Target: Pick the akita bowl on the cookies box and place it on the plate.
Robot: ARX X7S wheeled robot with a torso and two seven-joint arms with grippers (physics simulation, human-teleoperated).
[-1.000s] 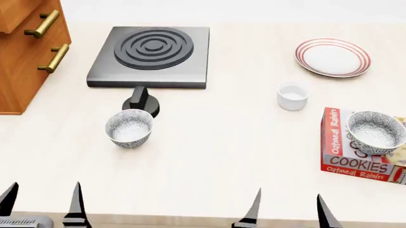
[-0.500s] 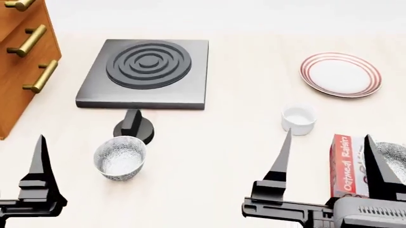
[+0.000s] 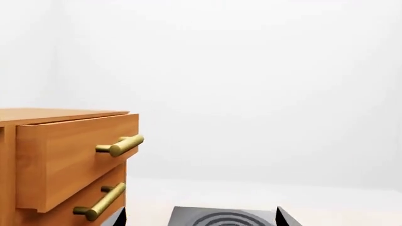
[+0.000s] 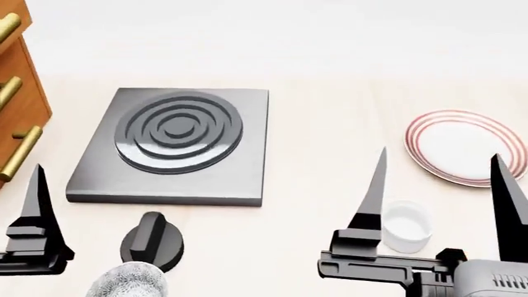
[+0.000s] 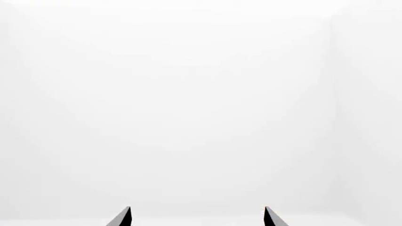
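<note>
Open room: I see bare pale surface [image 4: 330,105] between the stove plate [image 4: 169,145] and the plate [image 4: 458,145], and more behind both up to the white wall.
Edges: the wooden drawer unit [image 4: 17,99] closes the left side; in my left wrist view its top drawer [image 3: 75,157] stands pulled out, with brass bar handles.
Right tool [image 4: 437,204]: open, two black pointed fingers spread wide, nothing between them; the white cup [image 4: 408,226] shows in the gap.
Left tool [image 3: 199,217]: open; both finger tips show well apart in its wrist view, only one finger in my head view.
Akita bowl: I cannot see it from any camera, nor the cookies box.
Plate: far right, beyond the right tool, round, white, thin red rings, empty.
Other bowl: a speckled bowl [image 4: 128,281] is cut by the head view's bottom edge, near the black knob [image 4: 153,244].
Shapes and finish: stove plate square, dark grey, raised concentric rings; cup plain, smooth.
</note>
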